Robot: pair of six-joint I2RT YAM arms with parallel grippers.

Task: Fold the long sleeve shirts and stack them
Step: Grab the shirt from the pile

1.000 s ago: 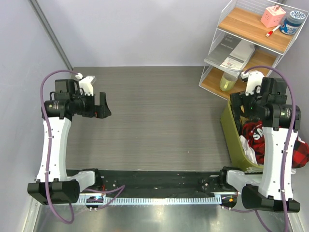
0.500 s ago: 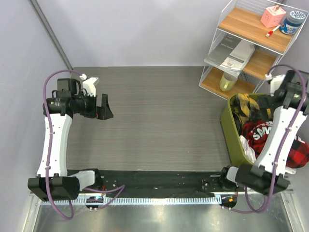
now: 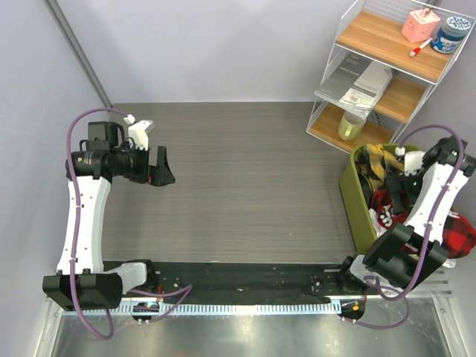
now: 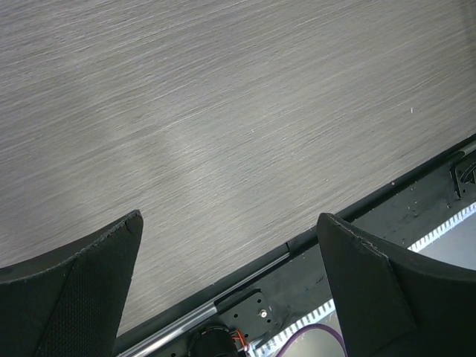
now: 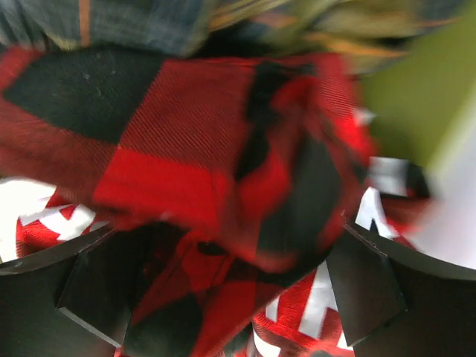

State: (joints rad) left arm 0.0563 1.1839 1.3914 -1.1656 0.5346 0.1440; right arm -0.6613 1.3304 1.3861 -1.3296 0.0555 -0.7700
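A red-and-black check flannel shirt (image 3: 389, 204) with white lettering lies crumpled in the olive-green bin (image 3: 352, 202) at the right. It fills the right wrist view (image 5: 171, 149), white letters (image 5: 318, 297) showing low down. My right gripper (image 3: 404, 187) is down in the bin, open, its jaws wide apart on either side of a bulge of the red cloth (image 5: 223, 297). A dark-and-yellow plaid shirt (image 3: 379, 159) lies at the bin's far end. My left gripper (image 3: 160, 166) hangs open and empty above the bare table (image 4: 229, 219).
A wire shelf rack (image 3: 387, 71) with wooden shelves stands at the back right, holding a pink item, a jar and a bottle. White cloth (image 3: 379, 223) shows at the bin's near end. The green bin wall (image 5: 416, 82) is close to my right gripper. The black base rail (image 3: 238, 279) runs along the near edge.
My right arm has swung from over the bin's left side out to the right and dropped its gripper into the bin onto the red shirt. My left arm has barely shifted.
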